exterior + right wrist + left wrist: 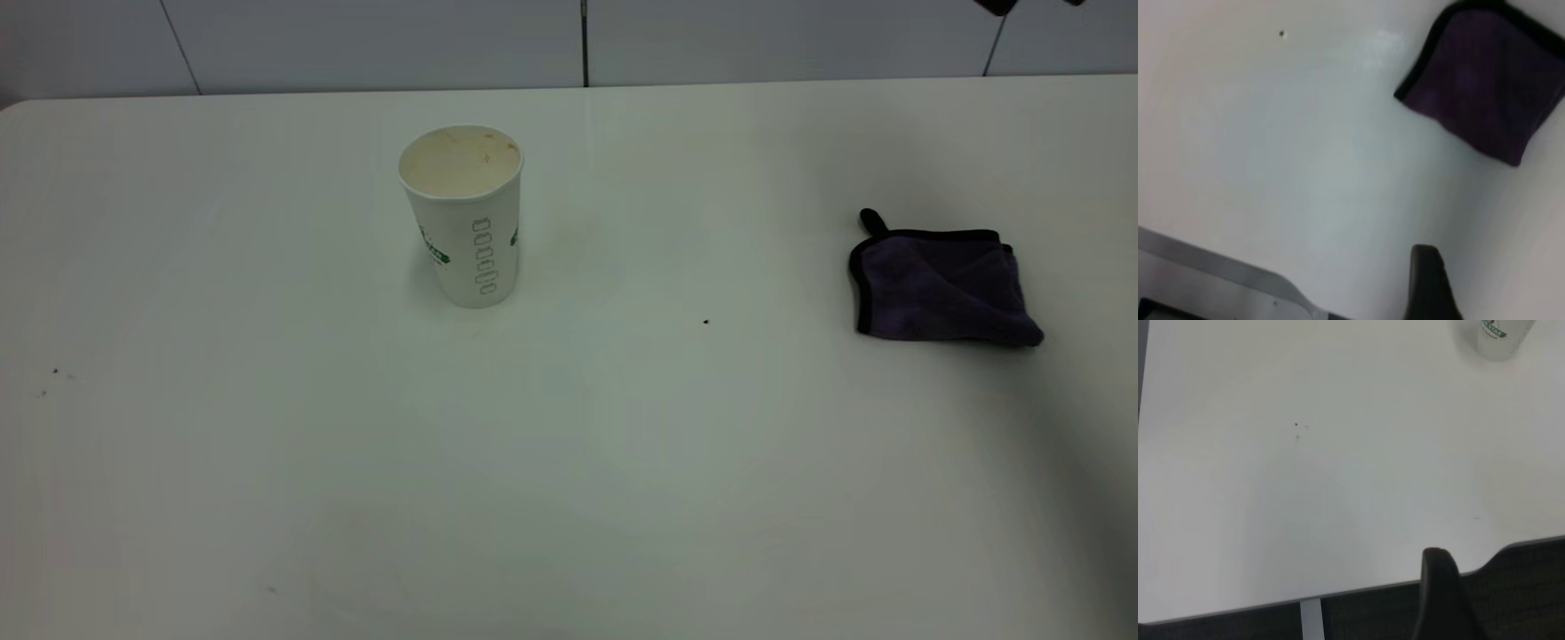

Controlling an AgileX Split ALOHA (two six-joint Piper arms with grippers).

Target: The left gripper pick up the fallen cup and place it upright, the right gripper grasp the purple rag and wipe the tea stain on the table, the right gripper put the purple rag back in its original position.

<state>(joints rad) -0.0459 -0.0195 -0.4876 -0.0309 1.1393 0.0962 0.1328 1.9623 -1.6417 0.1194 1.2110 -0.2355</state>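
White glossy table against a pale panelled wall. Cup upright, left of centre. Purple rag folded, well right of the cup; tiny dark speck between. Left gripper and right gripper off the table's edge, each showing one finger only, both open.

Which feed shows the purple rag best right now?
The exterior view: the whole purple rag lies folded on the table, black trim and loop visible. The right wrist view crops one corner; the left wrist view misses it.

both arms are withdrawn; only one dark fingertip of the left gripper and one of the right gripper shows.
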